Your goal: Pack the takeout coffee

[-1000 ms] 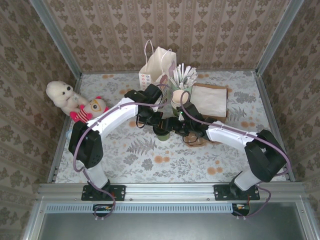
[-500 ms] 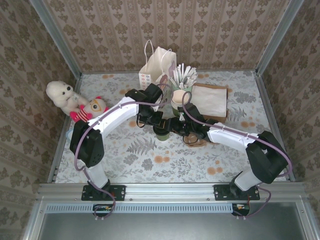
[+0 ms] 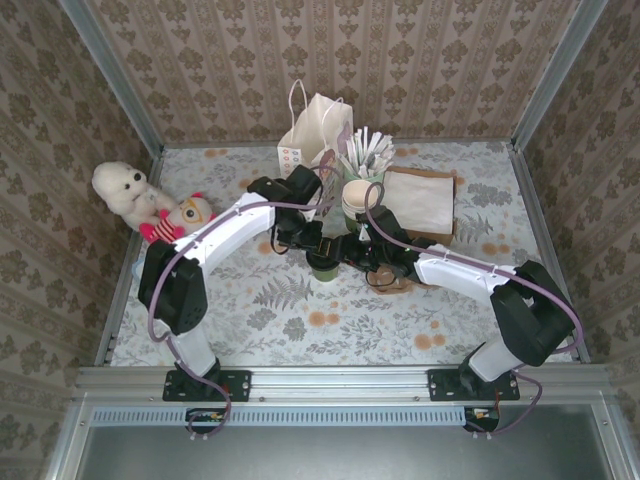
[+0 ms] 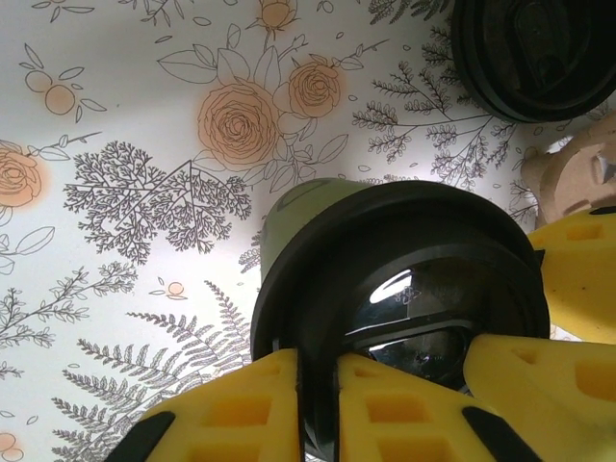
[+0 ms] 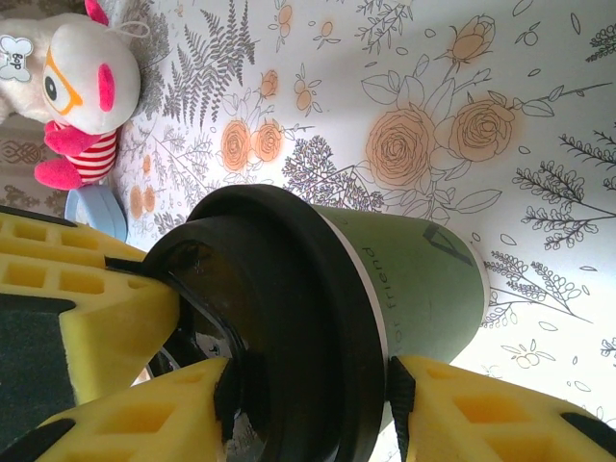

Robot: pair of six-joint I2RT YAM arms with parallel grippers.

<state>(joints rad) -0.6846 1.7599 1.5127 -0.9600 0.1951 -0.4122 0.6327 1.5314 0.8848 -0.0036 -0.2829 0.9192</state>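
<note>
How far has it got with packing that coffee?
Done: the takeout coffee has its lid on. In hand: the right gripper clasps the cup while the left gripper holds nothing, its fingers at the lid's top. Left: it is not yet in the white paper bag at the back, probably its destination.

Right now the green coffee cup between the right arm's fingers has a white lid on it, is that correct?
No, the lid is black, not white; the right wrist view shows it plainly. The rest holds: the green coffee cup sits between the right arm's fingers with that lid on it.
</note>
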